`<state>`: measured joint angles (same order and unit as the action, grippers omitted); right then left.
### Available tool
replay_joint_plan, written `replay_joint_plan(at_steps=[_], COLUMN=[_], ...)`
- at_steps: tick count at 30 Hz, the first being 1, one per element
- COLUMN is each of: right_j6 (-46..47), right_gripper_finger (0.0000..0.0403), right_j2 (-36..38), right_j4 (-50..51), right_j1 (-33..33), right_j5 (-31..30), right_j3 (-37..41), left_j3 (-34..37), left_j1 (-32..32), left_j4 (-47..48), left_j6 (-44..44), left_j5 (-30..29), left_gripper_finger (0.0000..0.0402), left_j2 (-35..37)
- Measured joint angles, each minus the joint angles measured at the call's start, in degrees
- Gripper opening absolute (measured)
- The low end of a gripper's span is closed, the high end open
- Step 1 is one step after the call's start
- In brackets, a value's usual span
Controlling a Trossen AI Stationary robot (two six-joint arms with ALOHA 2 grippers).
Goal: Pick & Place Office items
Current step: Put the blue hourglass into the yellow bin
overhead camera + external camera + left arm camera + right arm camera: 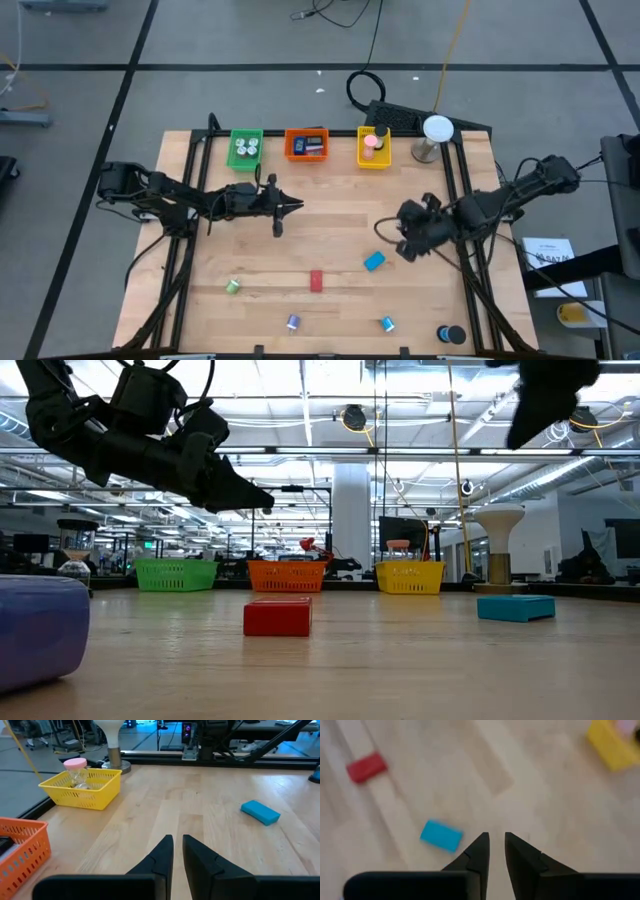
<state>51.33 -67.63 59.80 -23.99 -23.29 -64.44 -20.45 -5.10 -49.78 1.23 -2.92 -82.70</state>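
Note:
Loose office items lie on the wooden table: a blue block [374,261] [441,835], a red block [316,281] [277,616], a green roll [232,287], a purple roll [292,321], a small blue piece [387,323] and a black roll [452,334]. My right gripper [388,236] [496,840] hovers above the table just beyond the blue block, tilted down, slightly open and empty. My left gripper [297,207] [177,842] hangs nearly level over the table's middle left, with only a thin slit between its fingers and nothing in it.
Along the far edge stand a green tray [245,148], an orange tray [307,145] and a yellow tray [373,147], each with items inside. A white flared piece on a stand [436,135] is at the far right. Bare wood lies between the two grippers.

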Motion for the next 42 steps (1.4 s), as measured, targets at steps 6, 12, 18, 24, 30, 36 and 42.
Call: replay_joint_plan(at_steps=[6,12,18,24,30,36,42], right_j6=[17.8,36.4,53.2,60.5,64.8,69.1,70.7], right_gripper_finger=[0.0011,0.0008,0.0022,0.0080,0.0155,0.0208,0.0237], right_j2=[-8.6,-14.3,-17.7,-18.8,-18.8,-18.8,-21.2], right_j4=[15.0,18.4,15.2,9.2,6.8,3.7,-0.7], right_j1=[-9.6,-18.9,-28.8,-34.7,-38.2,-41.1,-42.6], right_j5=[4.7,13.9,19.7,21.7,21.9,21.9,22.1], right_j3=[-8.7,-10.6,-10.6,-10.6,-10.6,-10.6,-10.6], left_j3=[0.0,0.0,0.0,0.0,0.0,0.0,0.0], left_j1=[0.0,0.0,0.0,0.0,0.0,0.0,0.0], left_j4=[0.0,0.0,0.0,0.0,0.0,0.0,0.0], left_j6=[0.0,0.0,0.0,0.0,0.0,0.0,0.0], left_j5=[0.0,0.0,0.0,0.0,0.0,0.0,0.0], left_gripper_finger=[0.0049,0.0049,0.0049,0.0049,0.0049,0.0049,0.0049], left_j2=[0.0,0.0,0.0,0.0,0.0,0.0,0.0])
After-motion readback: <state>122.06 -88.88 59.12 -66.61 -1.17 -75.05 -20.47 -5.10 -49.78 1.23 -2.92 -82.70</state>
